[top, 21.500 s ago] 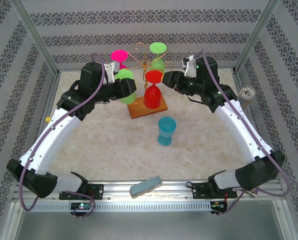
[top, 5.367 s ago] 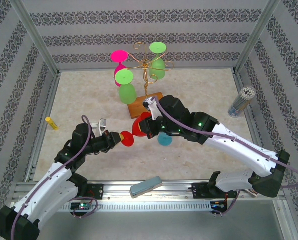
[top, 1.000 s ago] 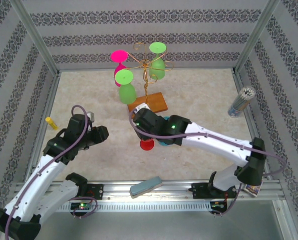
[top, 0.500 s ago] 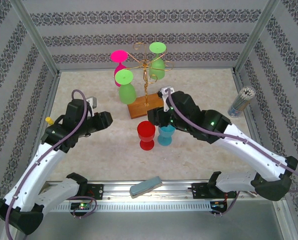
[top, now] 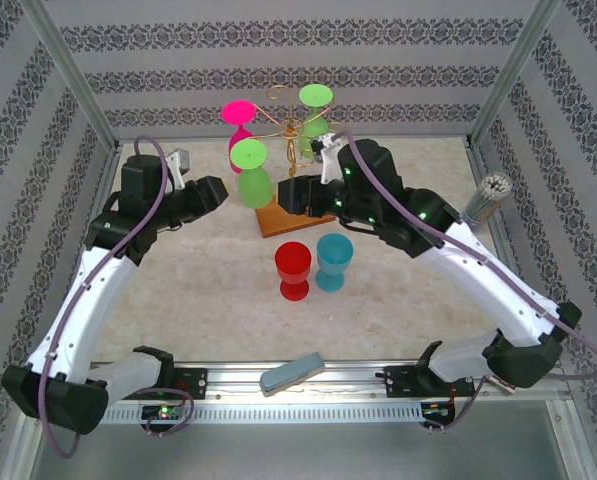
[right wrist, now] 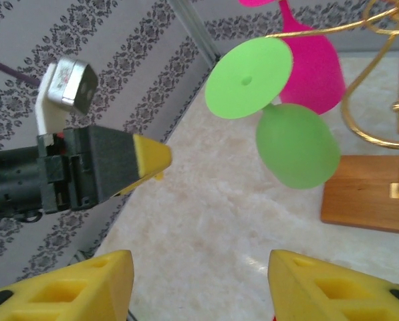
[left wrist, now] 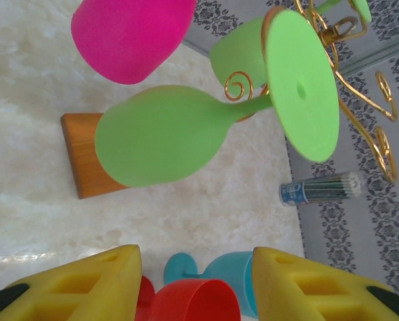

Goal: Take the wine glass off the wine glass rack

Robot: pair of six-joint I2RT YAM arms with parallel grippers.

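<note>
Red wine glass stands upright on the bench, rim up, off the wine glass rack and just in front of its brown wooden base. A blue glass stands upright close beside it on the right; whether the two touch I cannot tell. Three glasses hang upside down by their feet from the rack's gold scroll arms: a near green glass on the left, a pink glass behind it, and a far green glass on the right arm. The right gripper hovers over the wooden base, just right of the near green glass and pointing left, its yellow fingers moderately apart with nothing between them. The left gripper hangs near the other side of that glass, apart from it and aimed at its bowl, its fingers likewise parted and empty. The two grippers face each other across the near green glass. A pen cup stands by the bench's right edge, well apart from the rack, and a grey flat object lies on the near rail
</note>
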